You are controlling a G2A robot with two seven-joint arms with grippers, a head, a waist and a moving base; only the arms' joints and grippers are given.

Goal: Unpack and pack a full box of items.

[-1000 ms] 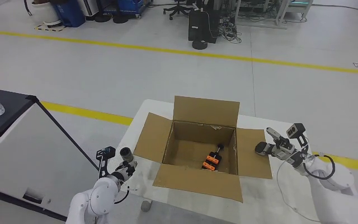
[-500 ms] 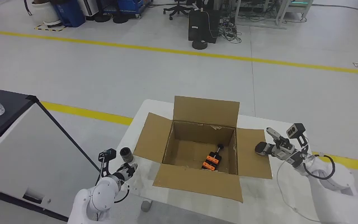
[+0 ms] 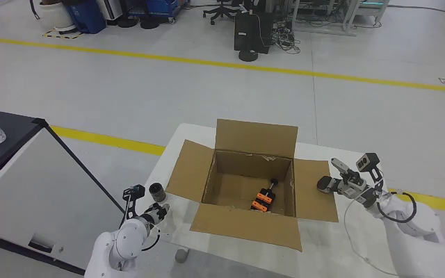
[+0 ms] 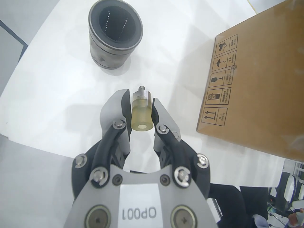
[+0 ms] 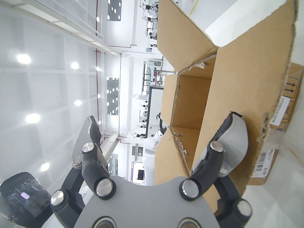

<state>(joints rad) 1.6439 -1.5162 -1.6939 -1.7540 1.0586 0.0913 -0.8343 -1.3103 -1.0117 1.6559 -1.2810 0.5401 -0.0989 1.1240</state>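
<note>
left gripper (image 4: 140, 97) drawn back from metal sleeve (image 4: 115, 33), pinching yellow plug (image 4: 141, 116), right gripper (image 5: 162, 117) spread

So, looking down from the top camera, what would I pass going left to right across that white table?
Dark grey metal cylinder → orange-and-black tool lying inside the open brown cardboard box → right gripper, at the box's right flap.
</note>
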